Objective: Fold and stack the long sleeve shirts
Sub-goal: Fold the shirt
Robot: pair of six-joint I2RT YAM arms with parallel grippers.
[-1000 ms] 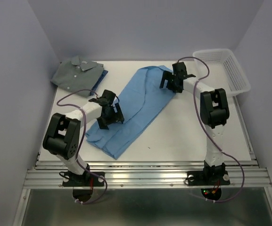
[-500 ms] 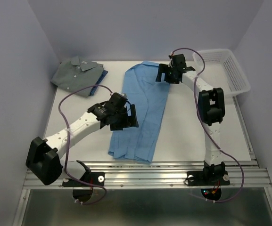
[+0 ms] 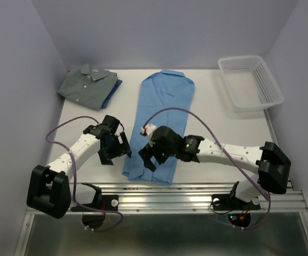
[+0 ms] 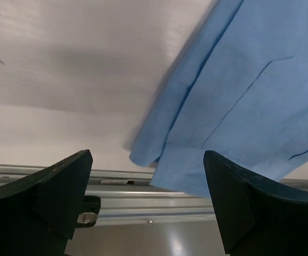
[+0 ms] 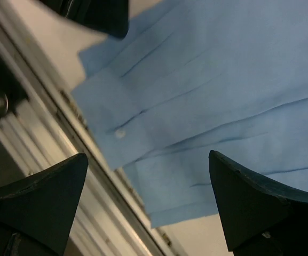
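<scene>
The light sky-blue shirt lies flat as a long narrow strip, collar at the back, hem near the front edge. It also shows in the left wrist view and the right wrist view. My left gripper is open and empty, just left of the shirt's near corner; its jaws stand wide apart. My right gripper is open and empty above the shirt's near end; it also shows in the right wrist view. The grey-green shirt lies folded at the back left on the darker blue shirt.
A white mesh basket stands at the back right corner. The metal rail runs along the table's near edge, close under the shirt's hem. Grey walls close in the left, back and right.
The light blue shirt was swung round to lie straight. My right gripper left the collar and moved to the near hem. My left gripper drew back left off the shirt.
</scene>
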